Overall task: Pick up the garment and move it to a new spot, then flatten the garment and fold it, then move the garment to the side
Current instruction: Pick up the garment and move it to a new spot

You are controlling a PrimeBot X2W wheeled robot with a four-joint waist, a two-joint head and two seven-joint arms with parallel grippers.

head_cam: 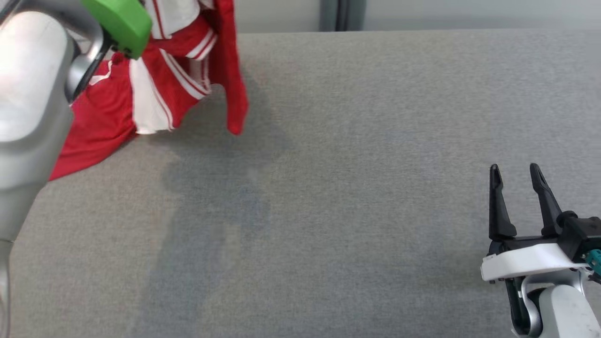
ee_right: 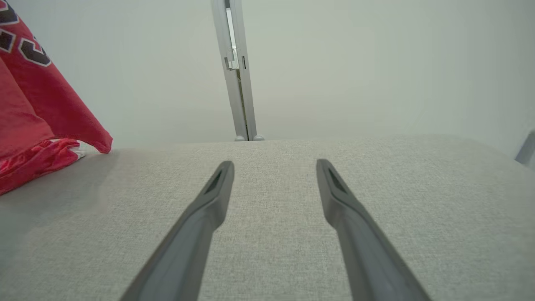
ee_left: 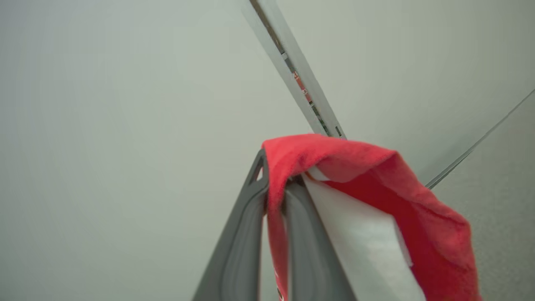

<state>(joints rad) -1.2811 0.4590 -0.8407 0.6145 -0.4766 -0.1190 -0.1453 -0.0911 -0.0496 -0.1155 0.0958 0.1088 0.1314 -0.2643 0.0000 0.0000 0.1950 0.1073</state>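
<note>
At the far left, the left gripper [ee_left: 276, 177] pinches a fold of the red and white garment [head_cam: 159, 84], which hangs from it with its lower part on the grey table [head_cam: 357, 197]. At the near right, the right gripper [head_cam: 516, 171] has its fingers spread, well apart from the cloth.

surface: grey fabric tabletop [head_cam: 357, 188] | behind: pale wall [ee_right: 376, 62] (plain) | grey upright strip [ee_right: 238, 96]
</note>
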